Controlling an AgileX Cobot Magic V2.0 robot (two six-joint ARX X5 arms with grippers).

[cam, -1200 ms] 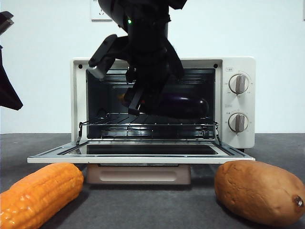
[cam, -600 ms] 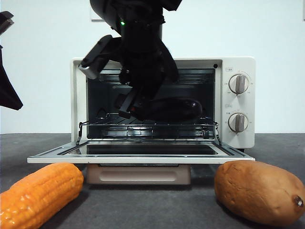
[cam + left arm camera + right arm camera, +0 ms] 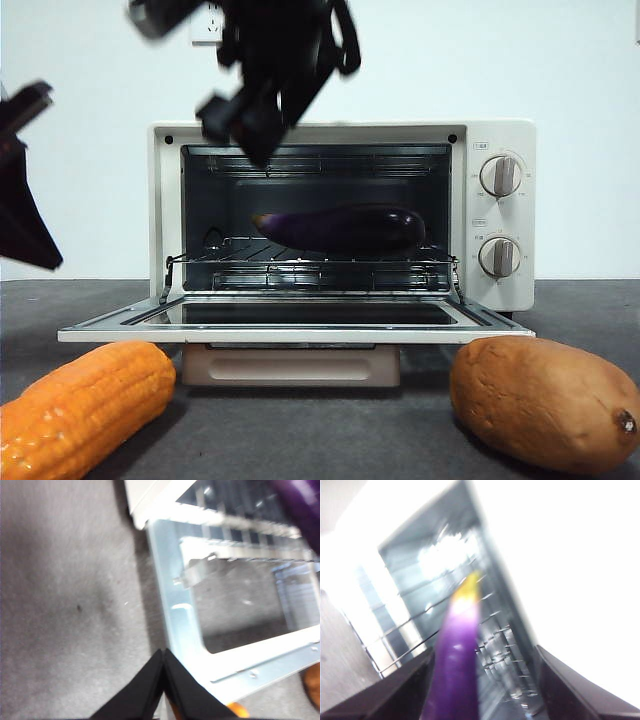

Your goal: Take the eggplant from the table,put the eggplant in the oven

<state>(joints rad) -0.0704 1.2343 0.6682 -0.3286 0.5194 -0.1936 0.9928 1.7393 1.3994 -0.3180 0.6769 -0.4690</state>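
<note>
The dark purple eggplant (image 3: 340,228) lies lengthwise on the wire rack inside the cream oven (image 3: 505,300), free of any gripper. My right gripper (image 3: 245,125) hangs above and left of it, in front of the oven's top edge, open with nothing held. In the right wrist view, which is blurred, the eggplant (image 3: 454,665) shows between the spread jaws of this gripper (image 3: 484,652). My left gripper (image 3: 163,653) is shut and empty, over the table (image 3: 65,580) beside the open door's left corner. A purple end of the eggplant (image 3: 305,505) shows in that view.
The oven door (image 3: 300,335) lies open and flat toward the front. An orange corn cob (image 3: 85,405) rests on the table (image 3: 320,430) at the front left, a brown sweet potato (image 3: 545,400) at the front right. The left arm (image 3: 20,200) shows at the left edge.
My right gripper let go of the eggplant and rose up and left out of the oven mouth. The eggplant stays on the rack. The left arm shifted slightly at the left edge.
</note>
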